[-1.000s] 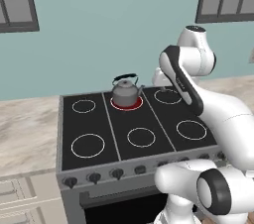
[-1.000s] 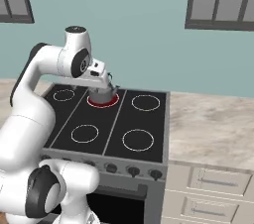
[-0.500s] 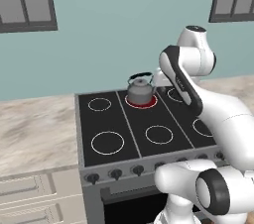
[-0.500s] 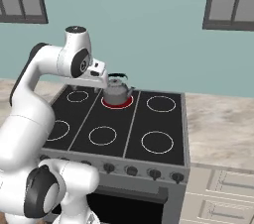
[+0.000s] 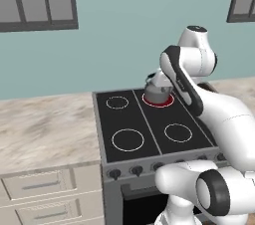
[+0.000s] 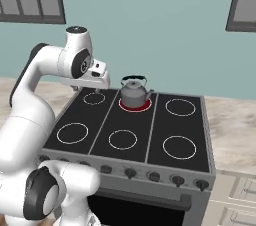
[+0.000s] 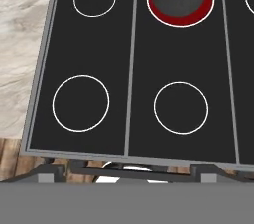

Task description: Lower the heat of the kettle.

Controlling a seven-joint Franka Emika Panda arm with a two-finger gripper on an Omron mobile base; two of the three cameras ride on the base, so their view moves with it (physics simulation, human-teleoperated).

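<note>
One kettle [image 6: 134,93] sits on the glowing red burner [image 7: 181,11] at 12 o'clock of the stove [image 6: 150,135]; gripper [image 6: 98,88] state I cannot tell, and turning a wrong knob [image 6: 130,172] would leave the heat unchanged.

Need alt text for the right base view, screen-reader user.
A small squat grey metal kettle with a black arched handle sits on the glowing red rear-middle burner of a black six-burner stove. The white robot arm's gripper hangs near the stove's front edge, to the kettle's left. A row of dark knobs lines the stove's front.
</note>
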